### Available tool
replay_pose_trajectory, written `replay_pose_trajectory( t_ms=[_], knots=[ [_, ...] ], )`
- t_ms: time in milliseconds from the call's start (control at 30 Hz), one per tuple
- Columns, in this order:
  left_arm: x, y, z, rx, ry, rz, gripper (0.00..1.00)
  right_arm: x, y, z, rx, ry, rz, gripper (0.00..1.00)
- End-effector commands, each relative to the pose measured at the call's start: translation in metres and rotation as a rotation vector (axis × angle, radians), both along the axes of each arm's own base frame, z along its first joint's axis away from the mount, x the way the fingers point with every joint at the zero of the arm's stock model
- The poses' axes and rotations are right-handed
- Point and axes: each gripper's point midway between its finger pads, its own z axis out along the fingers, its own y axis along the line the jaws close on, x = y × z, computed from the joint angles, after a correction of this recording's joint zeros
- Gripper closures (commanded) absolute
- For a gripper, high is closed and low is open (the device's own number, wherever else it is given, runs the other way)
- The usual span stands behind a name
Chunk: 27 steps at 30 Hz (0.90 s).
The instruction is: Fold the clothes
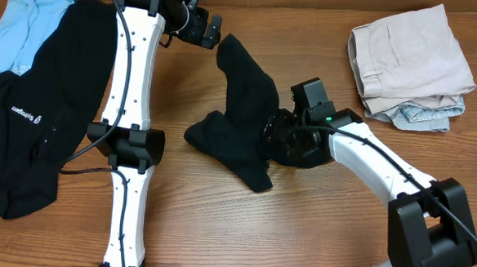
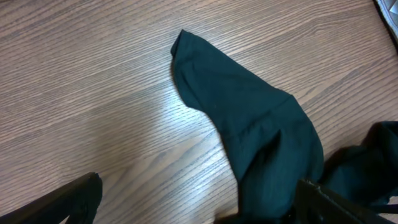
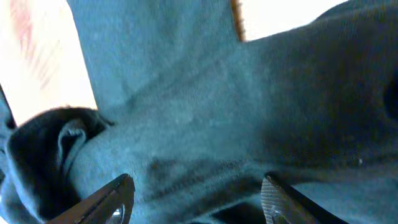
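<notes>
A black T-shirt (image 1: 240, 109) lies crumpled in the middle of the wooden table. One narrow end of it points toward my left gripper (image 1: 207, 27), which hovers open just beyond that end. In the left wrist view the shirt (image 2: 249, 112) runs from the centre to the lower right, with the gripper (image 2: 199, 205) spread wide over bare wood and the cloth's edge. My right gripper (image 1: 281, 136) is just above the shirt's right side. In the right wrist view its jaws (image 3: 196, 190) stand apart with a ridge of black fabric (image 3: 199, 106) beneath them, not clamped.
A black garment with white lettering (image 1: 35, 115) and a light-blue one (image 1: 19, 24) lie at the far left. A folded beige garment (image 1: 410, 61) on top of a pale denim one (image 1: 423, 117) sits at the back right. My left arm (image 1: 130, 87) stretches along the table's left half.
</notes>
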Motion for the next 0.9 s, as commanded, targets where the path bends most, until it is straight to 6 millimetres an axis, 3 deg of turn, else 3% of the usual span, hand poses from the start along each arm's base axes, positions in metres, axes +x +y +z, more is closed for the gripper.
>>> replay_pose_trajectory(
  t_ms=[0, 200, 433, 600, 700, 833, 867],
  knots=[
    [0.001, -0.001, 0.003, -0.004, -0.012, -0.006, 0.00, -0.008, 0.004, -0.016, 0.018, 0.075, -0.024, 0.31],
    [0.001, 0.000, 0.002, 0.003, -0.014, -0.007, 0.00, -0.013, 0.008, -0.016, 0.041, 0.106, -0.019, 0.29],
    [0.001, 0.000, 0.003, 0.006, -0.017, -0.013, 0.00, -0.023, 0.011, -0.016, 0.072, 0.172, -0.044, 0.17],
    [0.002, 0.000, 0.003, 0.008, -0.021, -0.019, 0.00, -0.005, 0.007, -0.015, 0.042, 0.092, -0.076, 0.17],
    [0.003, 0.000, 0.003, 0.008, -0.025, -0.019, 0.00, 0.012, -0.004, -0.015, -0.018, 0.014, -0.117, 0.24],
    [0.003, 0.001, 0.003, 0.011, -0.027, -0.016, 0.00, 0.023, -0.004, -0.011, -0.019, -0.044, -0.107, 0.56],
    [0.004, 0.003, 0.003, 0.015, -0.027, -0.013, 0.00, 0.027, -0.006, -0.008, -0.021, -0.063, -0.095, 0.70]
  ],
)
